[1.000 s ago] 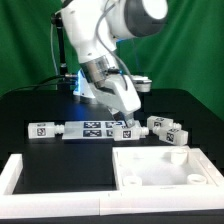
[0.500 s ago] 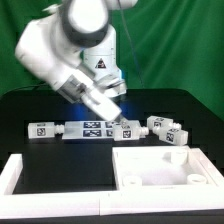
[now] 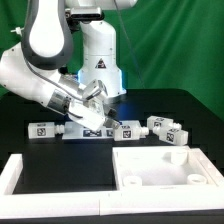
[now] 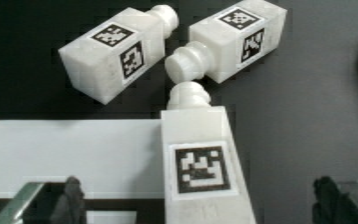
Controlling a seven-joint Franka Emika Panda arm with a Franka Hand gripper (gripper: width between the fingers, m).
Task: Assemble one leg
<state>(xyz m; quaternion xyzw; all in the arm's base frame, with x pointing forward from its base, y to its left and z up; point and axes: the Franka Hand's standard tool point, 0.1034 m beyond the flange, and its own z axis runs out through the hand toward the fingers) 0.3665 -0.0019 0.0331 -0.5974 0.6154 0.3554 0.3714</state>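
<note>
Several legs lie in a row on the black table: one [image 3: 41, 130] at the exterior view's left, one [image 3: 127, 131] at the end of the marker board [image 3: 82, 130], and two more [image 3: 158, 124] [image 3: 176, 134] to its right. My gripper [image 3: 105, 122] hangs low and tilted beside the middle leg. In the wrist view this leg [image 4: 197, 140] lies lengthwise between my open fingers [image 4: 51, 200], with a gap on each side, and my gripper [image 4: 197, 200] holds nothing. The two other legs [image 4: 114, 62] [image 4: 229, 45] lie beyond its tip.
A large white square tray panel [image 3: 160, 165] lies at the front right of the exterior view. A white L-shaped border [image 3: 20, 172] runs along the front left. The marker board [image 4: 60, 150] lies flat beside the leg in the wrist view.
The arm has swung toward the exterior view's left and tilted over. The gripper has stayed low over the marker board's end, by the middle leg. The parts have not moved.
</note>
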